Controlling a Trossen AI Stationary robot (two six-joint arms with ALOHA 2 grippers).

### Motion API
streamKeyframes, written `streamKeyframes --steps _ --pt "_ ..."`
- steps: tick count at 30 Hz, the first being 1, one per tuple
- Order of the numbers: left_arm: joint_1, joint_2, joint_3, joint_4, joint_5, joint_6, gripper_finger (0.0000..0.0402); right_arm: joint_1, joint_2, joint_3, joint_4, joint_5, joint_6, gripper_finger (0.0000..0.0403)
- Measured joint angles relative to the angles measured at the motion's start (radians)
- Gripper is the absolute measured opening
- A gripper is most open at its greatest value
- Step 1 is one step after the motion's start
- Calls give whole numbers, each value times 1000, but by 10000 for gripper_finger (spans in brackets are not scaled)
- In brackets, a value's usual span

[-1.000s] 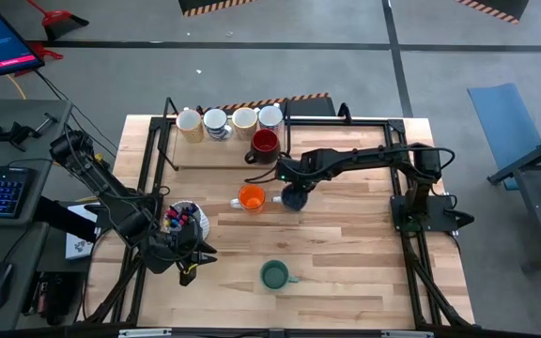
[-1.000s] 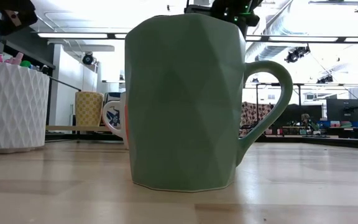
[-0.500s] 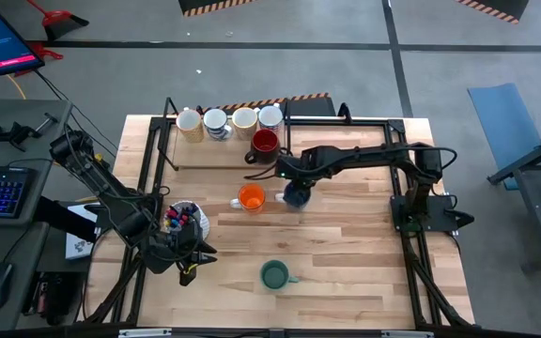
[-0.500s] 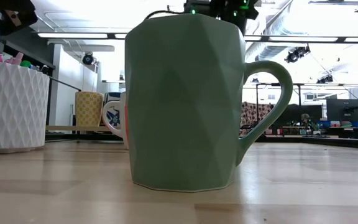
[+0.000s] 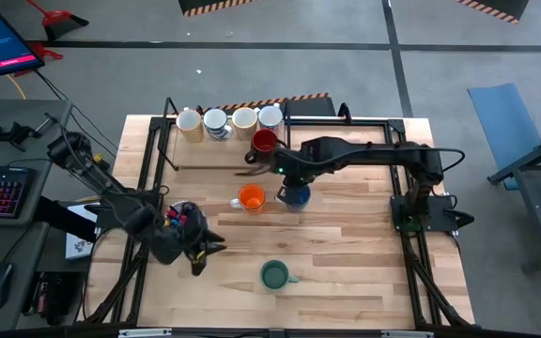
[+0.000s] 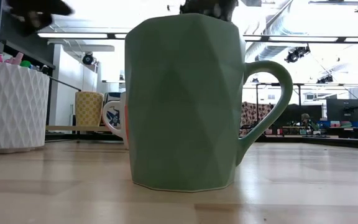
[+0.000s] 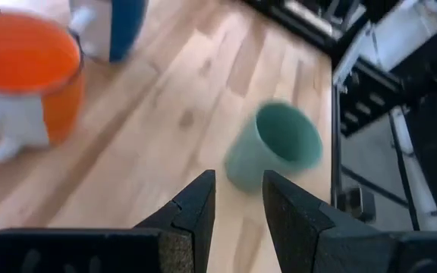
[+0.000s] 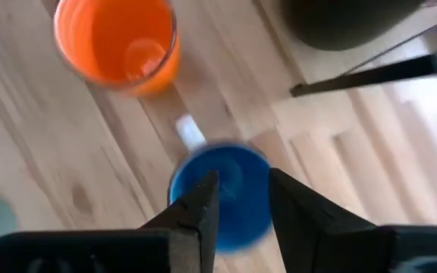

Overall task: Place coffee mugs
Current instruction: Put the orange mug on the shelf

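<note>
The green mug (image 5: 273,274) stands low in the frame on the table (image 5: 346,253), nothing touching it. The left claw (image 7: 236,199) hovers left of it, fingers narrowly parted, holding nothing. At mid-frame the right claw (image 8: 240,199), slightly open, hangs over the blue mug (image 5: 295,196), beside the orange mug (image 5: 251,198).
</note>
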Motion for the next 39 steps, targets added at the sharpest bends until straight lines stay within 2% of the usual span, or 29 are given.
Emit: streamKeyframes --steps 4,7,9,14,22,26,29,35,39 --pt "117 0 15 28 95 118 102 62 -1 74 -195 138 -7 92" --pt "220 0 35 28 185 215 102 105 -1 86 -346 249 64 92" --pt "288 0 50 25 247 288 102 125 -1 72 -398 277 124 92" --pt "442 1 86 3 440 427 102 177 -42 -21 -390 275 200 92" --pt "587 11 111 -37 610 559 102 240 -251 -317 -379 299 504 92" --pt "634 69 112 -22 728 600 102 281 -385 -469 -314 292 694 92" --pt "655 150 141 -38 804 653 102 312 -470 -557 -202 283 776 92" --pt "678 299 290 -228 806 812 102 346 -544 -625 -28 272 782 92" --pt "692 367 369 -335 708 863 102 354 -544 -626 -21 292 780 92"
